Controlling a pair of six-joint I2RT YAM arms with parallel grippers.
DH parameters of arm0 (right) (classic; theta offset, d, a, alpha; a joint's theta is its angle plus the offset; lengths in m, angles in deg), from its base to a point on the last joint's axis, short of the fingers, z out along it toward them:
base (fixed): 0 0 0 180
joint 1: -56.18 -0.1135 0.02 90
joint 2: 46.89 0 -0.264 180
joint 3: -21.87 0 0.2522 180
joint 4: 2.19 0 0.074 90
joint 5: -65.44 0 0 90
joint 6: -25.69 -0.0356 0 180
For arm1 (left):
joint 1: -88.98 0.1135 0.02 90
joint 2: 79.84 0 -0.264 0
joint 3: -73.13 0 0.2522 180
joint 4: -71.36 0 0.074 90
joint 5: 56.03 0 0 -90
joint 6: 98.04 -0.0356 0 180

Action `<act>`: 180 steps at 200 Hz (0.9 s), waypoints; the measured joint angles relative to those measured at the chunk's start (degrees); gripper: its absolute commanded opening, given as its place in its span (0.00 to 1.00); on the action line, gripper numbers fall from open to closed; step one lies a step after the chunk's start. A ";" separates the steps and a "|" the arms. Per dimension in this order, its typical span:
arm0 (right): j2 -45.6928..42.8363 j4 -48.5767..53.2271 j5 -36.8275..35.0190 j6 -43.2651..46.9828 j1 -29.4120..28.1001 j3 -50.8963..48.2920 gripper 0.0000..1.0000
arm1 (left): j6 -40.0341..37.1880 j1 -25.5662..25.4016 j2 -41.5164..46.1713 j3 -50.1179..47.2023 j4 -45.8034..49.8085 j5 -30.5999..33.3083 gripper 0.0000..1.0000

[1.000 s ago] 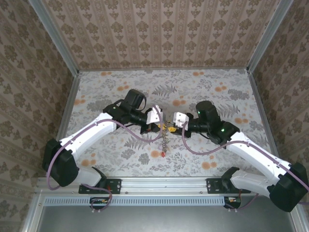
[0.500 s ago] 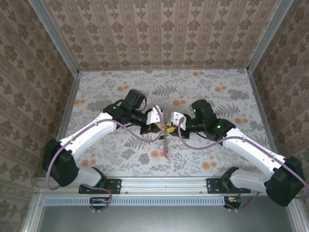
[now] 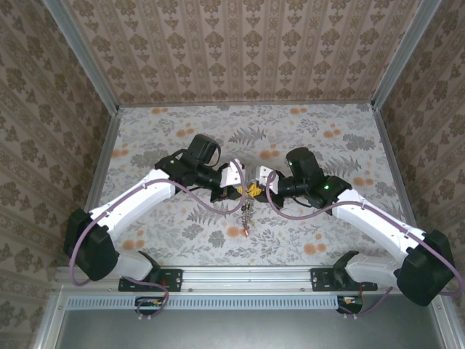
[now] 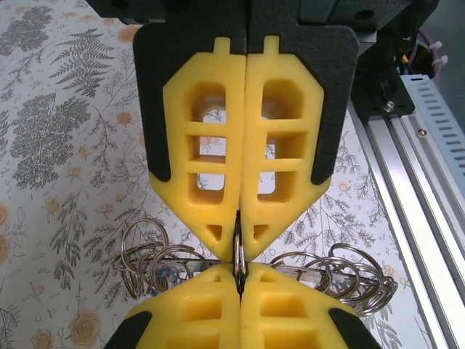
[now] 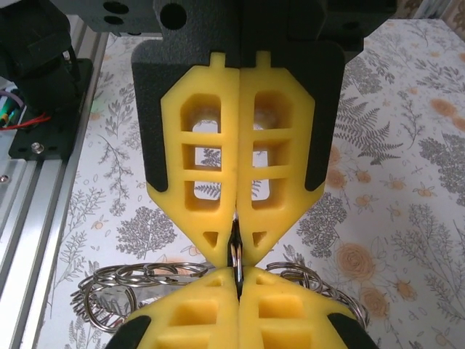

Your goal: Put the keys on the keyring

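A: L hand [image 4: 242, 243], what state?
B: Closed. Its yellow pads [image 4: 234, 145] press flat together w/ no gap down their length. The tips pinch the keyring [image 4: 238, 256], a thin dark ring seen edge-on.
A: And the R hand [image 5: 237, 243]?
B: Same. Its pads are shut face to face, and the tips nip that keyring from the opp. side. The two hands meet tip to tip, nearly touching, w/ the ring bridging btwn them.
A: Where does it sit in the top cam?
B: Right at the meeting point of L hand [image 3: 243, 189] & R hand [image 3: 256, 188], over the floral bench [image 3: 327, 138], approx mid-bench. Both arms angle inward to that spot.
A: Anything else by the tips?
B: A bunch of silvery rings [image 4: 341, 273] fans out to both sides of the pinched tips, just behind them in each wrist cam. In the top cam a string [image 3: 248, 212] of small links runs from under the tips toward the arm bases.
A: Keys?
B: A small red key [image 3: 247, 231] sits at the string's end, the point farthest from the hands. It's too small to tell more. A bluish bit [image 4: 171, 273] shows among the rings, to the left of the L hand's tips in its own cam. Its shape is unclear.
A: Does the string's end touch the bench?
B: Cannot tell from the top cam.
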State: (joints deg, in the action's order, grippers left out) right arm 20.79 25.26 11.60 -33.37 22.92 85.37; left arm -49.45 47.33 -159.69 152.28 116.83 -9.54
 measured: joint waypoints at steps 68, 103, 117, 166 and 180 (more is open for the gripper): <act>-3.21 -12.98 4.83 -8.35 3.06 -7.21 0.00 | 0.66 1.75 5.35 -6.23 -6.80 -2.62 0.25; -4.35 -19.82 5.95 -10.64 3.13 -10.10 0.00 | 1.25 2.32 5.33 -6.12 -7.87 -3.91 0.24; -4.61 -21.90 6.19 -11.28 3.10 -10.91 0.00 | 1.95 2.34 5.33 -6.05 -8.81 -4.76 0.24; -5.18 -27.10 6.47 -11.93 3.17 -12.87 0.00 | 4.33 2.54 5.18 -5.11 -10.95 -7.17 0.21; -5.35 -28.30 6.58 -11.98 3.17 -13.44 0.00 | 4.66 2.54 5.01 -4.68 -11.52 -7.87 0.22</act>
State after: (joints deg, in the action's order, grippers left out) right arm 15.44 -3.04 18.18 -45.35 26.09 71.92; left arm -44.80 49.87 -154.68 147.60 105.31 -17.41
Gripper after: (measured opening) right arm 0.058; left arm 0.218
